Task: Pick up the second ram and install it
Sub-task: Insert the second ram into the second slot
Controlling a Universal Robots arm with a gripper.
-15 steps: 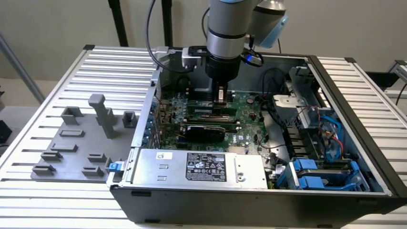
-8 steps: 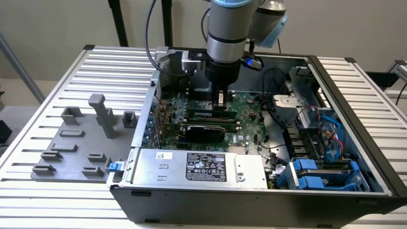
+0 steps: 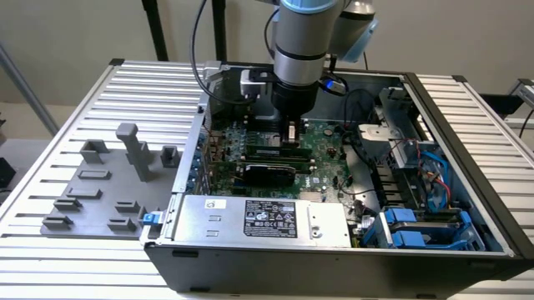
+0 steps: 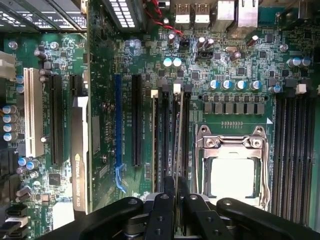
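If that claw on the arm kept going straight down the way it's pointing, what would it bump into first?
Most likely the memory slots on the motherboard. The gripper points straight down into the open computer case, its fingers nearly closed on what looks like the second ram, seen edge-on over those slots. How much gap remains is hard to judge.

Plain pale wall (image 3: 67, 25), ribbed metal table (image 3: 150, 81) — black posts (image 3: 155, 28)

1. The arm (image 3: 299, 37) is a thick round tube of silver-grey metal, with a pale blue cap on the joint at the exterior view's right.
2. Below the silver section sits a black round wrist piece.
3. A small white and grey box is fixed to the wrist's side, and black cables run up beside the arm.
4. The pincer (image 4: 176, 200) has black fingers (image 4: 162, 210) on black linkage bars with round pivot pins and small screw holes.
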